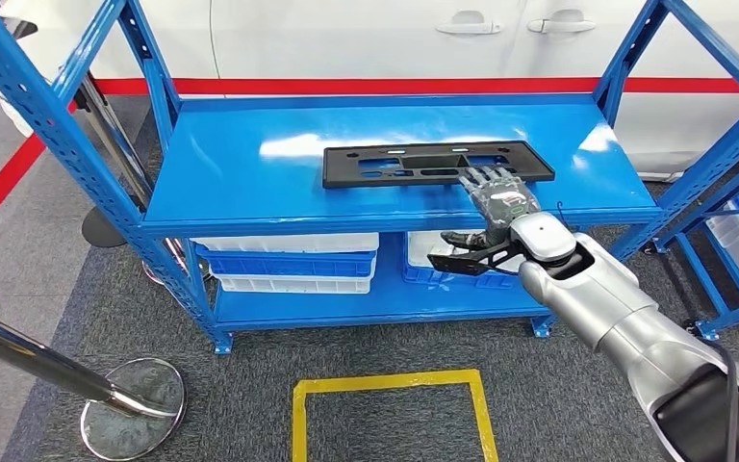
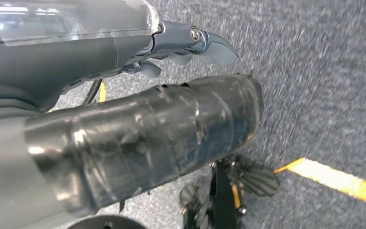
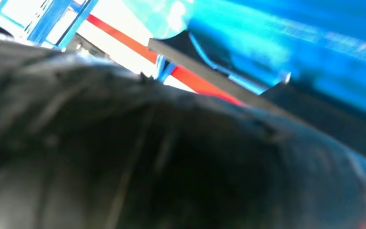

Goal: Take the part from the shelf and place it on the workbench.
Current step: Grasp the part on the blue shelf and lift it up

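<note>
A flat black rectangular part [image 1: 414, 164] with cut-out slots lies on the top board of the blue shelf [image 1: 241, 164], right of its middle. My right hand [image 1: 500, 197] reaches in from the lower right. Its fingers [image 1: 489, 179] lie spread on the part's near right edge, and its thumb [image 1: 462, 237] hangs below the shelf's front lip. The part still lies flat on the board. In the right wrist view the taped hand [image 3: 147, 157] is a dark blur close to the blue shelf. My left hand [image 2: 171, 109] hangs over the grey carpet, holding nothing.
White and blue bins [image 1: 289, 262] fill the lower shelf. A yellow taped square [image 1: 390, 385] marks the carpet in front. A chrome post with a round base [image 1: 135, 409] stands at the near left. Another blue rack [image 1: 731, 221] is at the right, a white car [image 1: 394, 38] behind.
</note>
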`<state>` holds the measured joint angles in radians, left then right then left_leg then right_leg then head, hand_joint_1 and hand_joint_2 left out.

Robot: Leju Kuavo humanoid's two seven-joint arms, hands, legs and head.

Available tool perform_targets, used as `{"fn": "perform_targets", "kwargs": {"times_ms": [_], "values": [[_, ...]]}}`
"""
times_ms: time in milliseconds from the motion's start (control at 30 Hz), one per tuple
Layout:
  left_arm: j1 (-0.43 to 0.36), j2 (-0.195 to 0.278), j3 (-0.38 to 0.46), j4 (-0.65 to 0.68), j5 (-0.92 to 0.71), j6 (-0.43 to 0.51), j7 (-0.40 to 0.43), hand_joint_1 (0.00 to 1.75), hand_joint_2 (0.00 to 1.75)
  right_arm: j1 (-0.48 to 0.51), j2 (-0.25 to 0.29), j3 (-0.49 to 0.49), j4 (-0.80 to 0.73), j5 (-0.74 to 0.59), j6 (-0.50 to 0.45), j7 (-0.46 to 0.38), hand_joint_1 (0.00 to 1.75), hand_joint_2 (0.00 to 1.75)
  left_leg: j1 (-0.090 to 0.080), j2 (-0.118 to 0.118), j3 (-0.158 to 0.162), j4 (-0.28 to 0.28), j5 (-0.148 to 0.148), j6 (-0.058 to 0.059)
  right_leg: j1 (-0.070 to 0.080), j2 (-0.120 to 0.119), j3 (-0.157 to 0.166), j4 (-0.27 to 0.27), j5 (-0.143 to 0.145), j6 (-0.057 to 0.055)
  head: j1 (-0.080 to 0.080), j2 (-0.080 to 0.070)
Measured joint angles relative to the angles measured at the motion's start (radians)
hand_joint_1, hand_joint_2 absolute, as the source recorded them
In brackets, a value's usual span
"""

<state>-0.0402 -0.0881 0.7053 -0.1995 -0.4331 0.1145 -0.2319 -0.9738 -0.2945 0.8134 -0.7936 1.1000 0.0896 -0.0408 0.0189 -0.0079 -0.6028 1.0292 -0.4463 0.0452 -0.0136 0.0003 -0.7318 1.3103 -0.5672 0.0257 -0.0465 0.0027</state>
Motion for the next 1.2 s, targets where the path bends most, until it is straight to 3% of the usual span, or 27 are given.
{"fn": "perform_targets", "kwargs": {"times_ms": [33,100,133,233,333,433,467,500,533,600,667,767,833,900,967,1000,1033,1133,1200], "values": [[0.0,0.0,0.0,0.0,-0.001,0.0,0.0,0.0,0.0,0.003,0.003,0.001,-0.001,0.0,0.001,-0.005,0.0,0.0,0.0,-0.001,0.005,0.0,-0.004,-0.001,0.0,0.0,0.008,-0.034,0.036,-0.002,0.0,0.0],[0.0,-0.002,0.0,0.0,-0.005,0.0,0.0,0.0,0.0,0.005,0.009,0.004,-0.007,0.0,0.002,-0.011,0.0,0.0,-0.001,-0.001,0.017,0.0,-0.012,-0.006,0.002,0.0,0.062,-0.164,0.117,-0.011,0.0,0.0],[-0.001,-0.003,0.0,0.0,-0.008,0.0,0.0,0.0,0.0,0.005,0.011,0.008,-0.01,0.0,0.004,-0.012,0.0,0.0,-0.002,-0.001,0.02,0.0,-0.015,-0.01,0.006,0.0,0.087,-0.222,0.14,-0.016,0.0,0.0],[-0.004,-0.006,0.0,0.0,-0.013,0.003,0.004,0.0,0.0,0.006,0.017,0.02,-0.014,-0.002,0.011,-0.013,0.0,0.0,-0.005,-0.001,0.022,-0.003,-0.019,-0.024,0.014,0.0,0.11,-0.275,0.138,-0.027,0.0,0.0],[-0.004,-0.009,0.0,0.0,-0.017,0.015,0.012,0.0,0.0,0.005,0.022,0.03,-0.016,-0.003,0.012,-0.013,0.0,0.0,-0.006,0.001,0.013,0.028,-0.044,-0.037,0.004,-0.001,0.121,-0.289,0.139,-0.041,0.0,0.0],[-0.003,-0.01,0.001,0.0,-0.018,0.02,0.019,0.0,0.0,0.005,0.026,0.038,-0.016,-0.003,0.013,-0.013,0.0,0.0,-0.005,0.002,-0.079,0.211,-0.127,-0.044,0.004,-0.002,0.129,-0.292,0.134,-0.054,-0.001,0.0],[-0.002,-0.01,0.001,0.0,-0.018,0.02,0.021,0.0,0.0,0.006,0.026,0.042,-0.016,-0.003,0.013,-0.014,0.0,0.0,-0.005,0.002,-0.11,0.265,-0.142,-0.045,0.005,-0.002,0.13,-0.291,0.132,-0.056,-0.001,0.0],[-0.001,-0.01,0.001,0.0,-0.017,0.021,0.022,0.0,0.0,0.007,0.027,0.046,-0.016,-0.003,0.013,-0.014,0.0,0.0,-0.005,0.002,-0.126,0.285,-0.136,-0.046,0.006,-0.001,0.131,-0.289,0.129,-0.056,-0.001,0.0],[0.0,-0.01,0.001,0.0,-0.017,0.021,0.023,0.0,0.0,0.008,0.028,0.051,-0.016,-0.003,0.014,-0.015,0.0,0.0,-0.005,0.002,-0.122,0.265,-0.111,-0.045,0.006,0.0,0.134,-0.287,0.126,-0.056,-0.001,0.0],[0.001,-0.01,0.001,0.0,-0.017,0.021,0.023,0.0,0.0,0.009,0.029,0.057,-0.016,-0.004,0.014,-0.015,0.0,0.0,-0.006,0.003,-0.066,0.133,-0.032,-0.038,0.008,0.001,0.143,-0.283,0.117,-0.052,-0.001,0.0],[-0.001,-0.01,0.003,0.0,-0.017,0.02,0.023,0.0,0.0,0.007,0.029,0.061,-0.015,-0.007,0.015,-0.016,0.0,0.0,-0.009,0.002,-0.014,0.022,0.005,-0.03,0.011,0.001,0.148,-0.279,0.109,-0.045,-0.001,0.0],[-0.002,-0.011,0.006,0.0,-0.017,0.019,0.022,0.0,0.0,0.005,0.03,0.068,-0.016,-0.012,0.016,-0.018,0.0,0.0,-0.01,0.002,-0.001,-0.003,0.005,-0.021,0.013,0.001,0.148,-0.282,0.107,-0.033,0.0,0.0],[-0.001,-0.013,0.008,0.0,-0.017,0.017,0.021,0.0,0.0,0.002,0.03,0.073,-0.016,-0.014,0.016,-0.019,0.0,0.0,-0.005,0.003,0.006,-0.014,0.008,-0.011,0.013,0.001,0.139,-0.258,0.089,-0.025,0.0,0.0],[-0.002,-0.015,0.009,0.0,-0.017,0.015,0.019,0.0,0.0,-0.003,0.031,0.075,-0.015,-0.014,0.017,-0.02,0.0,0.0,-0.001,0.004,0.011,-0.019,0.01,-0.003,0.009,0.0,0.095,-0.165,0.041,-0.018,0.001,0.0],[-0.002,-0.015,0.011,0.0,-0.017,0.014,0.016,0.0,0.0,-0.003,0.031,0.078,-0.014,-0.014,0.02,-0.021,0.0,0.0,-0.001,0.002,0.011,-0.017,0.006,0.0,0.004,0.0,0.03,-0.048,0.003,-0.012,0.001,0.0],[-0.002,-0.016,0.013,0.0,-0.017,0.013,0.015,0.0,0.0,-0.003,0.032,0.081,-0.013,-0.014,0.022,-0.021,0.0,0.0,-0.001,0.001,0.013,-0.016,0.003,0.0,0.001,0.0,0.009,-0.02,0.005,-0.01,0.001,0.0],[-0.002,-0.016,0.015,0.0,-0.017,0.013,0.014,0.0,0.0,-0.003,0.033,0.084,-0.013,-0.014,0.024,-0.022,0.0,0.0,-0.001,0.0,0.016,-0.013,-0.001,-0.001,-0.001,0.0,0.007,-0.03,0.029,-0.009,0.001,0.0],[-0.001,-0.02,0.017,0.0,-0.017,0.011,0.01,0.0,0.0,-0.007,0.038,0.089,-0.012,-0.015,0.027,-0.023,0.0,0.0,-0.002,-0.001,0.03,-0.007,-0.018,-0.01,-0.002,0.0,0.078,-0.203,0.132,-0.011,0.001,0.0],[-0.003,-0.021,0.018,0.0,-0.017,0.011,0.008,0.0,0.0,-0.014,0.04,0.091,-0.011,-0.015,0.028,-0.024,0.0,0.0,-0.004,-0.001,0.032,-0.006,-0.023,-0.021,0.003,0.001,0.108,-0.264,0.139,-0.016,0.001,0.0]]}}
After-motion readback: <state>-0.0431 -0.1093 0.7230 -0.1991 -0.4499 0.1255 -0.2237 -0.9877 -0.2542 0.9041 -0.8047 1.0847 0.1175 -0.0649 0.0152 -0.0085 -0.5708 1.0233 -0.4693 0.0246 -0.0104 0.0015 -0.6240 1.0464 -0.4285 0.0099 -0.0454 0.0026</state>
